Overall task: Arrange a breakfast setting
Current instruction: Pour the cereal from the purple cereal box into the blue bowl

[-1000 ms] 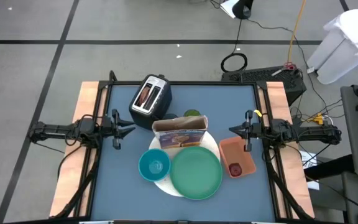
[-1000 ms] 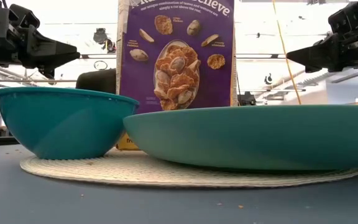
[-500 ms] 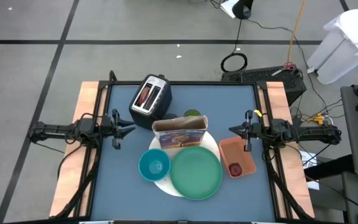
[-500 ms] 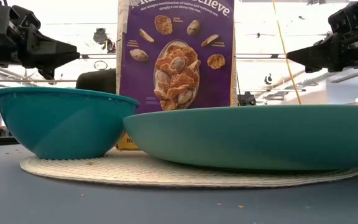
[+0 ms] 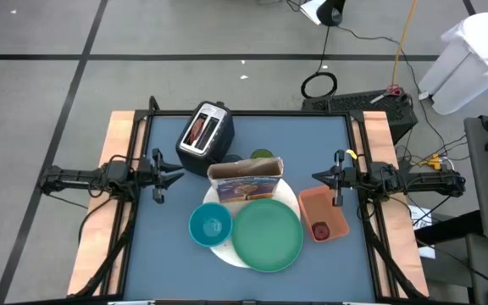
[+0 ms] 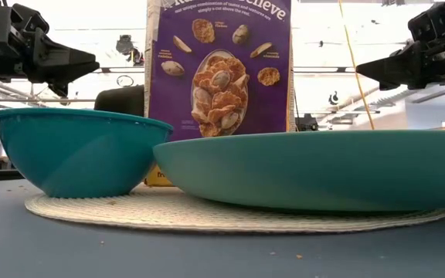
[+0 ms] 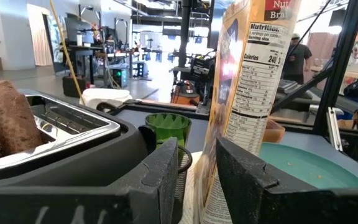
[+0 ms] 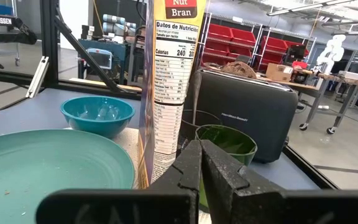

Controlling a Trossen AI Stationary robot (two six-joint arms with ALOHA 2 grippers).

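The breakfast setting sits mid-table. A large green plate (image 5: pixel 267 235) and a small teal bowl (image 5: pixel 209 225) rest on a white round woven plate (image 5: pixel 224 248). Behind them a purple cereal box (image 5: pixel 246 180) stands upright, with a yellow-green cup (image 5: pixel 262 156) behind it. A small red fruit (image 5: pixel 320 230) lies in the orange tray (image 5: pixel 323 206). My left gripper (image 5: pixel 173 175) hovers level at the table's left, open with nothing between its fingers (image 7: pixel 166 168). At the table's right my right gripper (image 5: pixel 316 176) hovers level, shut and empty (image 8: pixel 201 152).
A silver-black toaster (image 5: pixel 205 131) with toast in a slot stands at the far left of the table. Wooden strips (image 5: pixel 115 135) run along the table's left and right edges. Bare blue tabletop (image 5: pixel 312 140) lies at the far right and along the near edge.
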